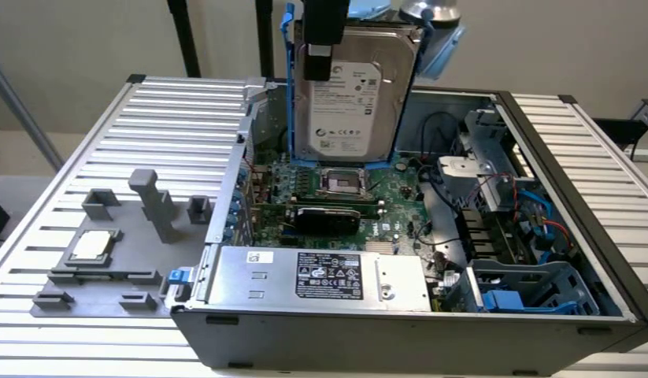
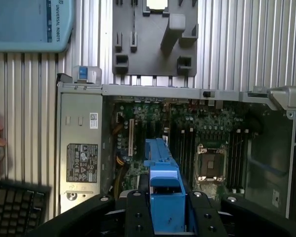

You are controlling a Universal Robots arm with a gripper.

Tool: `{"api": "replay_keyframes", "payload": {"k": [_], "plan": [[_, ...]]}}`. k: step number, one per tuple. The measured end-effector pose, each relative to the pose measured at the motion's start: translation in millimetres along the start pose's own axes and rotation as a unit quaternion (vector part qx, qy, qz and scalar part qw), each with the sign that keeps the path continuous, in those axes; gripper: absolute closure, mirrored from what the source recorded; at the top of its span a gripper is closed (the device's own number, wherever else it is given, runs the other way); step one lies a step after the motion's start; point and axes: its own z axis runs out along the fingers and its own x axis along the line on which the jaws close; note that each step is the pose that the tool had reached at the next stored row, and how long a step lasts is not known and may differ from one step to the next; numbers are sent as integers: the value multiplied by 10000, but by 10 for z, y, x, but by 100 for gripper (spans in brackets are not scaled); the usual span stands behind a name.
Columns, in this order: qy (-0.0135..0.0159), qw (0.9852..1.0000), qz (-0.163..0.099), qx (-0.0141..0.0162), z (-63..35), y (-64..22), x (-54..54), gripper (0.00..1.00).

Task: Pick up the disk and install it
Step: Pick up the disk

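At the exterior view's left, a grey fixture sits outside the case wall. The disk hangs upright over the motherboard, free on both sides, with the gripper's jaws clamped on its top edge. A blue cage stands near right.

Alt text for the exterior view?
Hard drive in blue carrier rails, held upright by black fingers over the motherboard of the open computer case. CPU chip on a grey fixture at the exterior view's left.
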Motion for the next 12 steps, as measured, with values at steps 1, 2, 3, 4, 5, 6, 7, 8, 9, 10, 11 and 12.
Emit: {"api": "replay_keyframes", "payload": {"k": [1,2,3,4,5,6,7,8,9,10,11,12], "plan": [[0,10000,0,0,-2,-45,12,67],[0,10000,1,0,-3,-89,25,67],[0,10000,0,0,-4,-134,39,67],[0,10000,0,0,-6,-179,53,67],[0,10000,1,0,-8,-227,69,67],[0,10000,0,0,-10,-272,84,67],[0,10000,0,0,-11,-317,100,67],[0,10000,0,0,-13,-362,116,67],[0,10000,0,0,-14,-406,133,67],[0,10000,0,0,-16,-451,150,67],[0,10000,1,0,-18,-497,167,67],[0,10000,1,0,-19,-543,185,67]]}}
